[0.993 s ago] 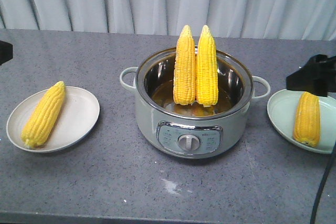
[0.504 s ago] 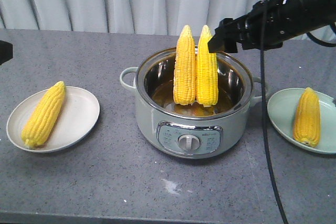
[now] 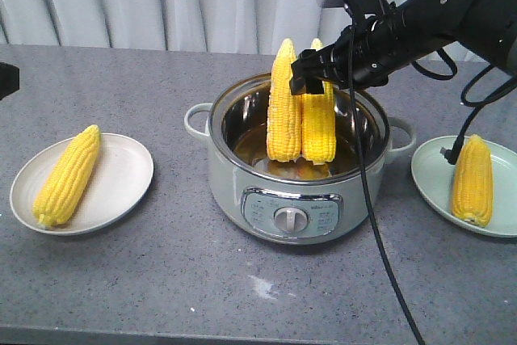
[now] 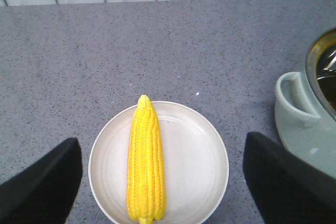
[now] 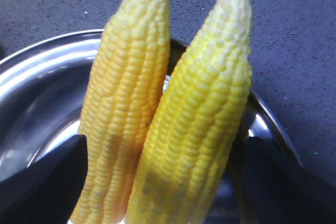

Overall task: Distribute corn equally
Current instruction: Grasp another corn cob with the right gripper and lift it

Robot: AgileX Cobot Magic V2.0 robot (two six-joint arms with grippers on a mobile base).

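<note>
Right gripper [image 3: 313,78] spread wide, fingers either side of two corn cobs [image 5: 126,103] upright in the pot [image 3: 295,191] beneath.

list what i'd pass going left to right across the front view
white plate with one corn cob → electric pot with two standing cobs → pale green plate with another cob

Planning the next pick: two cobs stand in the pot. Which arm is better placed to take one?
Right. The right claw is open at the tips of the cobs in the pot. The left claw hangs open over the white plate and its cob, beside the pot.
</note>
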